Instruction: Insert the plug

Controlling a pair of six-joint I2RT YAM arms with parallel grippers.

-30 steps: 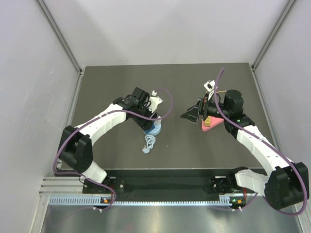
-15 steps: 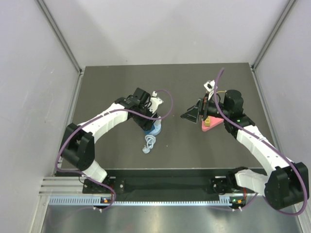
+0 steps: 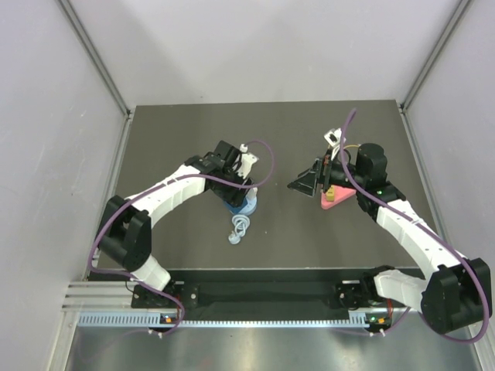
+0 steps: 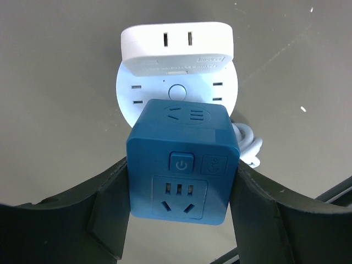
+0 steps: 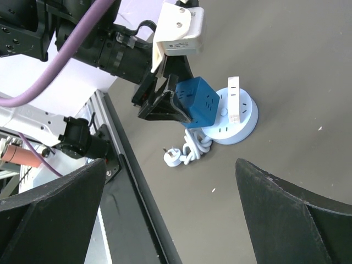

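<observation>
My left gripper [image 4: 181, 190] is shut on a blue cube plug adapter [image 4: 181, 159], one finger on each side. It holds the cube over the near part of a round white power strip [image 4: 135, 93] lying on the dark table. A flat white adapter [image 4: 176, 47] stands plugged into the strip's far side. I cannot tell whether the cube's prongs are seated. In the top view the left gripper [image 3: 237, 198] and cube [image 3: 237, 204] are at table centre-left. The right wrist view shows the cube [image 5: 195, 102] tilted against the strip [image 5: 242, 124]. My right gripper [image 3: 305, 184] is open and empty, off to the right.
The strip's coiled white cable and plug [image 3: 238, 229] lie just in front of it, also seen in the right wrist view [image 5: 184, 154]. A pink triangular object [image 3: 334, 199] lies under the right wrist. The black front rail [image 5: 137, 203] borders the table's near edge.
My left arm has shifted slightly with the blue cube over the round strip. The right arm has not moved.
</observation>
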